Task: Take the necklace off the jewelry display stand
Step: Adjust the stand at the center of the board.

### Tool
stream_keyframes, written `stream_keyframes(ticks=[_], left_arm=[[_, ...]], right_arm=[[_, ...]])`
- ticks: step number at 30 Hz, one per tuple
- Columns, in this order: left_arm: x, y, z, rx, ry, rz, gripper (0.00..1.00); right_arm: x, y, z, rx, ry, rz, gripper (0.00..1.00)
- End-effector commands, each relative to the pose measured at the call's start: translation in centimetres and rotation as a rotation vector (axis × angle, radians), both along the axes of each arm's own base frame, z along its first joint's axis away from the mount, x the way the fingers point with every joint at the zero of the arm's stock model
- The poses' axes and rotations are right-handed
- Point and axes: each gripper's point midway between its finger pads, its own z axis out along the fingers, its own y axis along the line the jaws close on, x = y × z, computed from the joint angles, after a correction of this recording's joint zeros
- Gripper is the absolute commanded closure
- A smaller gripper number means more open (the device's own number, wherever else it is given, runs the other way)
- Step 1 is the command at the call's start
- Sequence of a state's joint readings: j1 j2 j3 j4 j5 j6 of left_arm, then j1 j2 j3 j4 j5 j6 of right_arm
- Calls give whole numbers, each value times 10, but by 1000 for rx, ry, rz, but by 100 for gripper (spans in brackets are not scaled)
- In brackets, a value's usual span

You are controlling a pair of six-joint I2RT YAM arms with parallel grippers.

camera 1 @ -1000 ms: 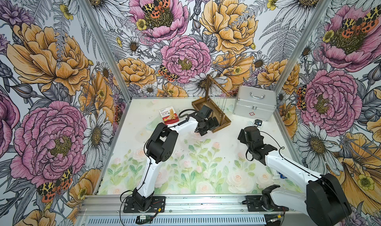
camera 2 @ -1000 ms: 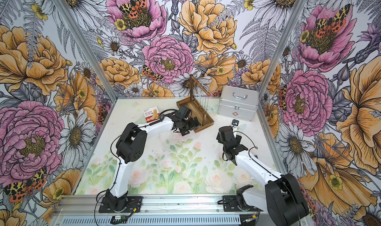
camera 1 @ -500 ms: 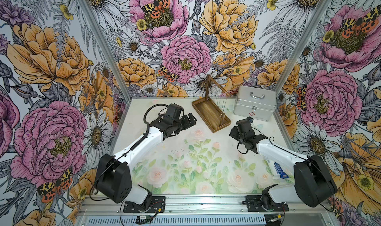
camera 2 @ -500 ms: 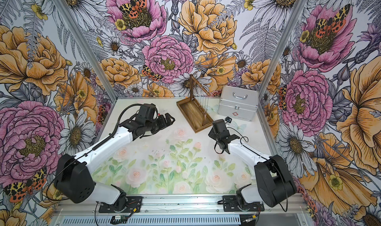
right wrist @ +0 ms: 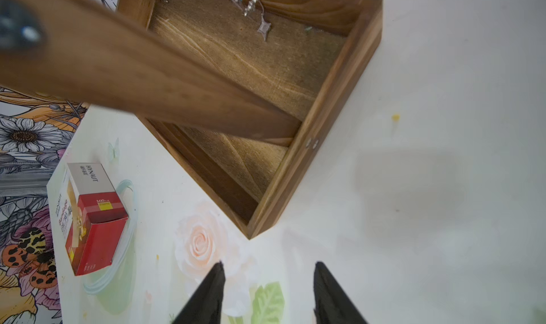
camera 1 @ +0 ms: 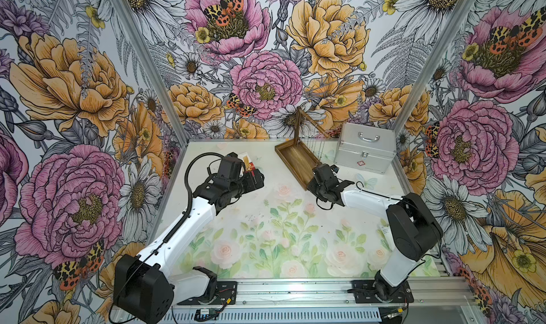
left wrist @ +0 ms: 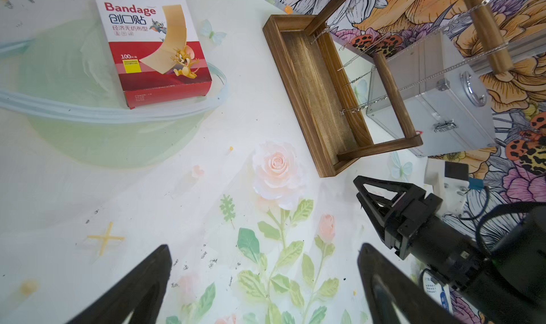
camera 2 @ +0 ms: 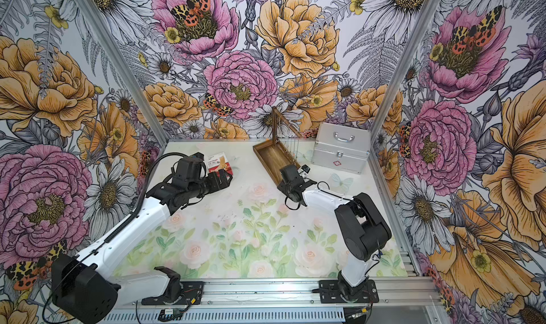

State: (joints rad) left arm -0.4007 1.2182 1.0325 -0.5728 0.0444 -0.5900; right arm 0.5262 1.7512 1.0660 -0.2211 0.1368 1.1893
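The necklace [right wrist: 263, 30], a fine silver chain with a star pendant, hangs from the top rod [left wrist: 484, 27] of the jewelry display stand [camera 1: 295, 160], its long axis straight down over the tray [left wrist: 295, 101]. It is probably light, limp and snag-prone, so pinch it low and slide it off the rod's end. The right end effector [right wrist: 269, 278] sits near the tray corner, jaws apart and empty. The left end effector [left wrist: 263, 260] is spread wide.

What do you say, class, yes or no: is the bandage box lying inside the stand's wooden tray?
No: the bandage box lies on the table, apart from the jewelry display stand.
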Motion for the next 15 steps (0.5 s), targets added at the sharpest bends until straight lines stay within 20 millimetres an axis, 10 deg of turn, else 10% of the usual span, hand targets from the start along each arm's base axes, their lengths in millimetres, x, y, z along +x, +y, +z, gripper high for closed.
stream_keyframes(ticks=[1, 15], left_arm=[[-7, -1, 4, 21, -26, -31, 1], [-13, -12, 3, 56, -23, -70, 1]], right_arm=[[15, 0, 5, -16, -32, -52, 53], [36, -3, -12, -76, -26, -65, 59]])
